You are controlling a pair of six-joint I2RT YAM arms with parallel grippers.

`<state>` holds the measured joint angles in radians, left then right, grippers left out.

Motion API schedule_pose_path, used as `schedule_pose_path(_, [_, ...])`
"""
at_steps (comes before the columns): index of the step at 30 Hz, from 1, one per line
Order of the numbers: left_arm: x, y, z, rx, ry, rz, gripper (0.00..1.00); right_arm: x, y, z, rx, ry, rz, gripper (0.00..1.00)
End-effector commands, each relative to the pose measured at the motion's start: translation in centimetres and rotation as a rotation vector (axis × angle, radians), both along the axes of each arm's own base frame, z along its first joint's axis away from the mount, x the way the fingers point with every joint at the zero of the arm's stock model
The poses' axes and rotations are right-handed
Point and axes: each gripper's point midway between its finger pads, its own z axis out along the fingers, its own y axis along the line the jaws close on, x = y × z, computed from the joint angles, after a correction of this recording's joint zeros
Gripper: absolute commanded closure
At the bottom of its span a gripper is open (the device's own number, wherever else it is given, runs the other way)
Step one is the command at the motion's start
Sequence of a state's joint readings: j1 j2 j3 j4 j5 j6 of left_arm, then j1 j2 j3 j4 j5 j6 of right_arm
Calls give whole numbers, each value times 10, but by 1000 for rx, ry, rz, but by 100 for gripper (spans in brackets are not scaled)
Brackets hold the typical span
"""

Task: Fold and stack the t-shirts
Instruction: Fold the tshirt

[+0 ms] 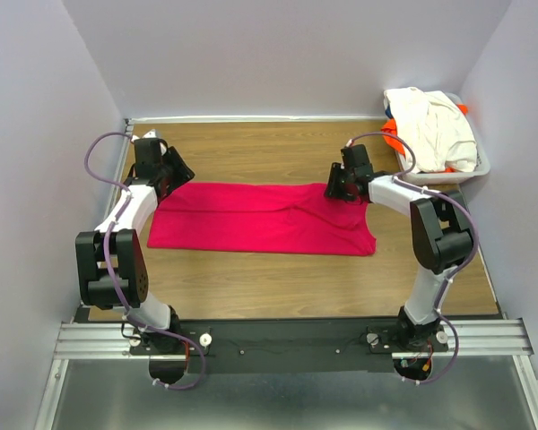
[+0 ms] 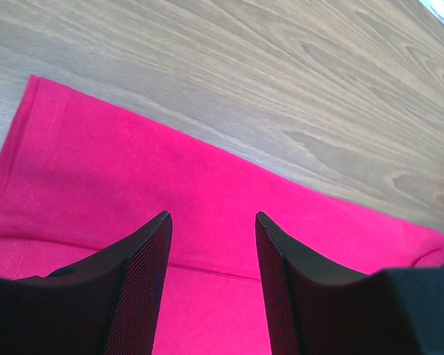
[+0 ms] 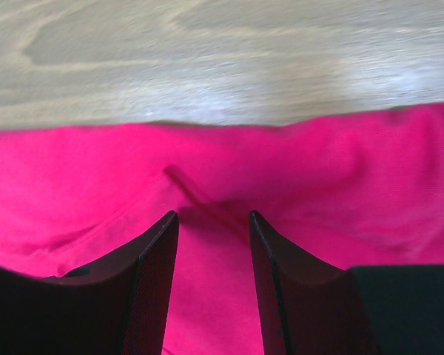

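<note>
Folding appears partly done: the pink shirt (image 1: 260,219) lies on the table (image 1: 278,278) as a flat band near the basket (image 1: 448,177); cream shirt (image 1: 435,125) and orange shirt (image 1: 392,136) wait inside that basket. Left fingers (image 2: 140,281) and right fingers (image 3: 144,281) are spread, holding nothing.

flat shirt (image 1: 260,219): centre | basket (image 1: 450,178): far right | heaped shirts (image 1: 430,121): in basket
</note>
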<state>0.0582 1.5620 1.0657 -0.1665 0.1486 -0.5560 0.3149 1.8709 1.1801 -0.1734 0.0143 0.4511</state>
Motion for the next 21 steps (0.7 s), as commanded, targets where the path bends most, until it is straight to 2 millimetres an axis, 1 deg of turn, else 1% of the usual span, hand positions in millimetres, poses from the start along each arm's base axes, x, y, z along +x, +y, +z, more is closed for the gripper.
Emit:
schedule_pose_path(1, [0,-17,16,-3,-36,-94,43,-1,5,4,-45,-27,20,49])
schedule_pose_path(3, [0,-17,16,1,-38,-98,43,-1,7,6,-48,-31,21,48])
schedule_pose_path(7, [0,-19,12,-2,-31,-110,43,1,6,-3,-68,-18,27,48])
schedule_pose_path(12, [-1,-23,6,-11,-24,-128,44,5,0,-5,-108,-29,23,46])
schedule_pose_path(17, [-1,-28,-2,-25,-12,-146,44,14,9,0,-91,-44,68,45])
schedule_pose_path(21, [-2,-29,-4,-24,-8,-147,45,11,20,-3,-55,-28,108,46])
